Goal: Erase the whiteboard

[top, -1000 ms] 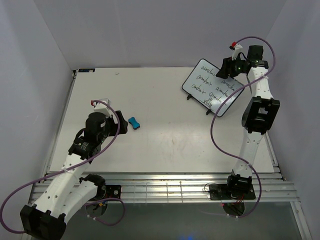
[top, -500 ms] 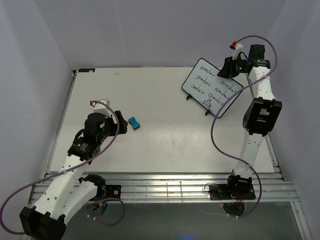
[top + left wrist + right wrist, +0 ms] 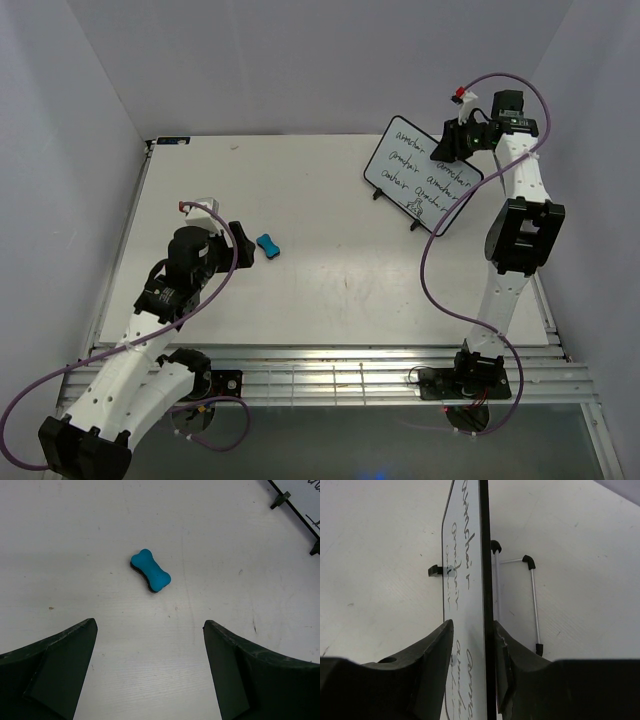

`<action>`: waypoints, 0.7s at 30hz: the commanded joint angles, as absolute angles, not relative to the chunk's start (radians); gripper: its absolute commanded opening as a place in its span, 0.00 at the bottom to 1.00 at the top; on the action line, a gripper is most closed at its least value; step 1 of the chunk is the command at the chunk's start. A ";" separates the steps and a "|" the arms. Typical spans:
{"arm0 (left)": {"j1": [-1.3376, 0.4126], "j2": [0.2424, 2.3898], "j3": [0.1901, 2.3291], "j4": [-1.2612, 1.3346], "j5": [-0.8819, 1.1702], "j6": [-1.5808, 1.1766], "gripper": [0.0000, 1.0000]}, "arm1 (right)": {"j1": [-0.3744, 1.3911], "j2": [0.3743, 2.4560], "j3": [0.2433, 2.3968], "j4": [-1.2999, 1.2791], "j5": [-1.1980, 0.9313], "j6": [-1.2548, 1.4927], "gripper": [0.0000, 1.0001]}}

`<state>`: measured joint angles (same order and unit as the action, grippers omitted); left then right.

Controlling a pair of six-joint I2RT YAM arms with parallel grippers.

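Observation:
The whiteboard (image 3: 420,175) stands tilted on its wire stand at the table's back right, covered in black handwriting. My right gripper (image 3: 450,145) sits over its upper far edge. In the right wrist view the jaws (image 3: 472,624) straddle the board (image 3: 465,580), one finger just off the written face and the other against the black back rim, still closing. My left gripper (image 3: 240,245) hovers at the left with its fingers wide apart (image 3: 149,621) and nothing between them. A blue bone-shaped eraser (image 3: 150,570) lies flat just ahead of it (image 3: 267,245).
The black-tipped wire stand (image 3: 532,590) props the board from behind, and its feet (image 3: 410,222) rest on the table. White walls close in on the left, back and right. A corner of the board (image 3: 305,490) shows at the left wrist view's top right.
The right jaws have narrowed around the whiteboard's top edge, and the board has shifted slightly left. The left arm and the eraser have not moved.

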<state>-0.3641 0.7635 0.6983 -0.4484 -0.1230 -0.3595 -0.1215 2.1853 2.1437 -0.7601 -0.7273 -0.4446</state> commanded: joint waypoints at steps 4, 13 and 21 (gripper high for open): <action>-0.371 0.742 0.713 -0.453 -0.130 -0.359 0.98 | -0.089 2.123 2.112 -0.836 -0.712 -0.459 0.41; -0.373 0.736 0.713 -0.449 -0.126 -0.360 0.98 | -0.074 2.132 2.154 -0.821 -0.719 -0.439 0.39; -0.373 0.736 0.712 -0.446 -0.117 -0.357 0.98 | -0.064 2.137 2.178 -0.816 -0.733 -0.420 0.30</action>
<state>-0.3687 0.7513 0.6983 -0.4480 -0.1226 -0.3595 -0.0864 2.1746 2.1372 -0.7921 -0.6918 -0.4397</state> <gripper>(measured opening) 0.979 0.298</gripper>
